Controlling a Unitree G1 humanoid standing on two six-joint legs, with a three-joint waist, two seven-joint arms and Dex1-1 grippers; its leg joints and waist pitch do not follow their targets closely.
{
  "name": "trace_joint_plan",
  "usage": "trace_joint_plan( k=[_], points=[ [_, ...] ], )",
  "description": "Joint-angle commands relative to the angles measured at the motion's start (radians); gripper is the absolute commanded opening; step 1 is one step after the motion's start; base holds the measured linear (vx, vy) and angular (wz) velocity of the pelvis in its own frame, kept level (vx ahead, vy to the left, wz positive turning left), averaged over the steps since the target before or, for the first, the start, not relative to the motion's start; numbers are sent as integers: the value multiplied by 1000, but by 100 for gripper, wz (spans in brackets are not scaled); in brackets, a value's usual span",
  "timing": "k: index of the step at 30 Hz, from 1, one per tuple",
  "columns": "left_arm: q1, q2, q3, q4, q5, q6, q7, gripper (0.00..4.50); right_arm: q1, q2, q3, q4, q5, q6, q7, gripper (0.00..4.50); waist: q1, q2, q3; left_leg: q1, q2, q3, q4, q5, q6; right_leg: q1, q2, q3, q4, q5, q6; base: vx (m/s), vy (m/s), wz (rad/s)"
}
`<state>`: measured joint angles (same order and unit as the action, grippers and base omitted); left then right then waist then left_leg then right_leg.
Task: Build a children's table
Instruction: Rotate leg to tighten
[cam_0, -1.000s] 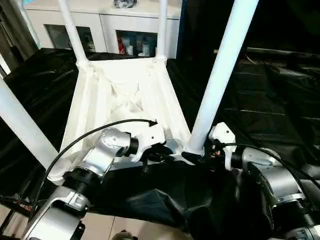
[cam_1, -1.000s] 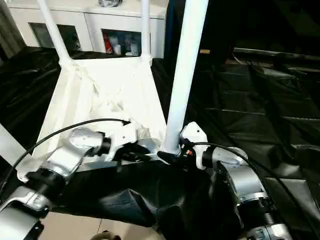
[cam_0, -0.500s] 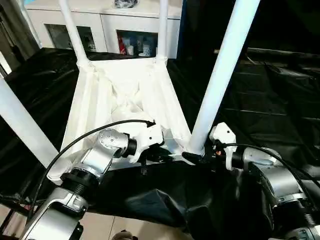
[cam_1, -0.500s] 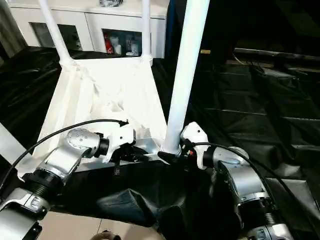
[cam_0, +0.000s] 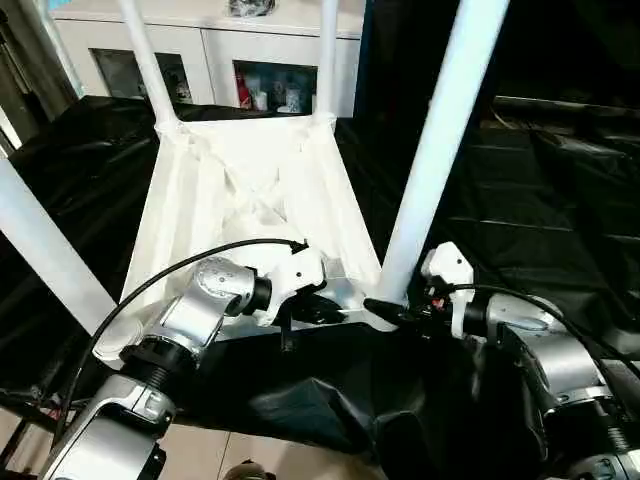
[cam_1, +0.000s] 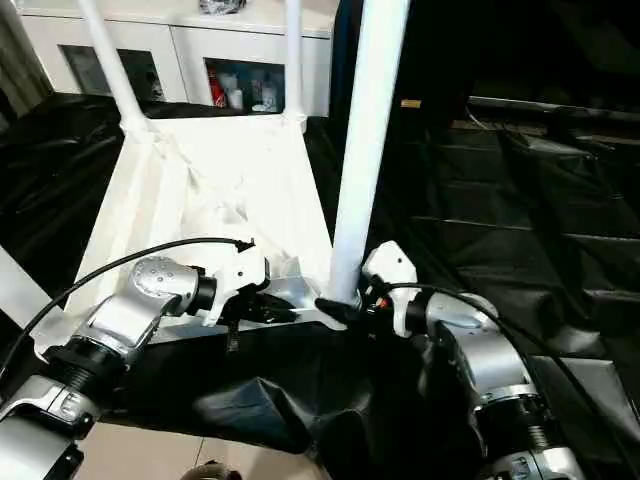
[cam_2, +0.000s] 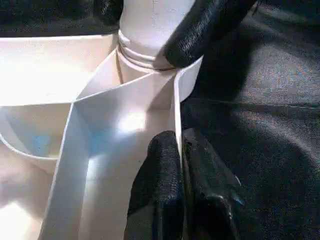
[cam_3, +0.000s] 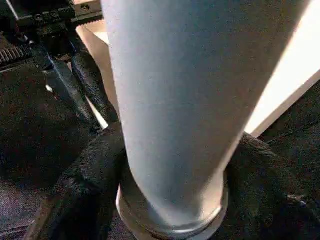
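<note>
The white tabletop (cam_0: 245, 190) lies upside down on the black-draped table (cam_0: 540, 190), ribbed underside up, with four white legs standing in its corner sockets: two at the far corners (cam_0: 148, 65), one at the near left (cam_0: 45, 250), and the near right leg (cam_0: 435, 165) tilted slightly. The left claw (cam_2: 180, 165) is pinched shut on the thin near rim wall of the tabletop, one finger (cam_2: 157, 185) inside and one outside, just beside the near right socket. The right claw (cam_3: 172, 170) wraps the base of the near right leg where it enters the socket, its fingers (cam_3: 85, 190) pressed against both sides. White cabinets (cam_0: 215, 60) stand beyond the table.
</note>
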<state>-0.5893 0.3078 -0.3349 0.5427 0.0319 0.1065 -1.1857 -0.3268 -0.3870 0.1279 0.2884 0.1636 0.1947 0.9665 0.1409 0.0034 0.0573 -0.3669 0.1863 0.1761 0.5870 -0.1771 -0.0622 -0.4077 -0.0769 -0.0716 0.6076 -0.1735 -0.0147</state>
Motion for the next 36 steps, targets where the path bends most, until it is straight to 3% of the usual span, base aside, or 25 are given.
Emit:
trace_joint_plan(
  k=[1,9,12,13,15,17,18,19,20,22,23,25,27,30,31,33,36],
  points=[
    [4,4,-6,-7,-18,5,-17,0,-19,-4,-12,6,14,12,1,272,-1,-12,-68,8,44,-13,-69,-204,43,53,-78,49,-77,-274,-178,0,0,0],
    [-6,-22,7,12,-13,16,27,0,1,15,3,3,9,24,-25,245,-2,-12,-67,7,44,-14,-69,-206,41,53,-77,48,-78,-276,-180,0,0,0],
    [-17,-52,14,26,-7,30,77,0,-5,50,-4,31,-10,49,-101,243,-4,-13,-65,7,42,-14,-71,-224,33,53,-78,48,-83,-318,-169,0,0,0],
    [-29,-78,17,37,0,40,119,0,-16,83,-14,65,-27,63,-177,242,-10,-11,-59,10,41,-15,-74,-257,19,47,-77,47,-91,-387,-156,0,0,0],
    [-59,-131,25,72,16,66,208,0,-31,141,-25,115,-57,82,-300,234,-16,-14,-57,14,38,-19,-76,-290,-1,48,-80,43,-101,-476,-129,0,0,0],
    [-105,-211,31,122,38,84,330,0,-48,216,-31,166,-90,90,-444,216,-26,-14,-53,21,34,-21,-76,-321,-11,41,-81,41,-111,-546,-105,0,0,0],
    [-105,-211,31,122,38,84,330,0,-48,216,-31,166,-90,90,-444,216,-30,-16,-52,22,32,-20,-75,-329,-12,40,-79,40,-115,-571,-93,0,0,0],
    [-124,-247,31,135,37,100,357,0,-66,252,-37,190,-101,99,-512,214,-30,-10,-54,24,32,-24,-75,-333,-10,42,-83,40,-118,-588,-82,0,0,0],
    [-139,-276,34,148,37,107,387,0,-86,275,-38,217,-109,109,-556,214,-31,-6,-58,21,33,-25,-78,-321,-8,43,-82,42,-116,-556,-84,0,0,0],
    [-161,-314,33,169,41,110,424,0,-114,303,-28,252,-117,93,-578,214,-35,-10,-60,18,32,-24,-79,-311,-5,45,-77,42,-112,-513,-91,0,0,0],
    [-169,-325,31,179,44,108,436,0,-123,310,-17,261,-123,77,-572,214,-34,-3,-62,20,34,-24,-78,-309,-1,44,-78,45,-109,-477,-104,0,0,0],
    [-178,-329,23,193,49,85,427,0,-138,327,-25,267,-102,61,-551,266,-33,-8,-64,16,34,-21,-78,-289,8,48,-76,47,-104,-407,-119,0,0,0],
    [-177,-322,19,197,53,72,417,0,-142,331,-30,261,-91,61,-533,284,-31,-5,-68,12,35,-19,-77,-254,21,55,-74,49,-93,-311,-149,0,0,0],
    [-167,-298,15,200,60,29,368,0,-140,315,-14,244,-104,39,-492,317,-29,-7,-67,11,34,-17,-76,-245,29,57,-76,48,-92,-303,-161,0,0,0],
    [-154,-277,11,184,51,8,319,0,-131,289,2,227,-105,20,-452,317,-28,-12,-65,11,33,-17,-78,-253,33,57,-78,47,-98,-342,-152,0,0,0],
    [-140,-257,6,163,41,6,273,0,-120,262,12,206,-99,5,-406,317,-26,-9,-64,12,37,-17,-78,-252,40,56,-79,49,-98,-343,-148,0,0,0],
    [-80,-181,-21,66,-8,-22,91,0,-86,156,25,134,-68,-20,-237,317,-21,-9,-65,12,44,-17,-78,-247,50,58,-81,51,-91,-306,-166,0,0,0]
  ],
)
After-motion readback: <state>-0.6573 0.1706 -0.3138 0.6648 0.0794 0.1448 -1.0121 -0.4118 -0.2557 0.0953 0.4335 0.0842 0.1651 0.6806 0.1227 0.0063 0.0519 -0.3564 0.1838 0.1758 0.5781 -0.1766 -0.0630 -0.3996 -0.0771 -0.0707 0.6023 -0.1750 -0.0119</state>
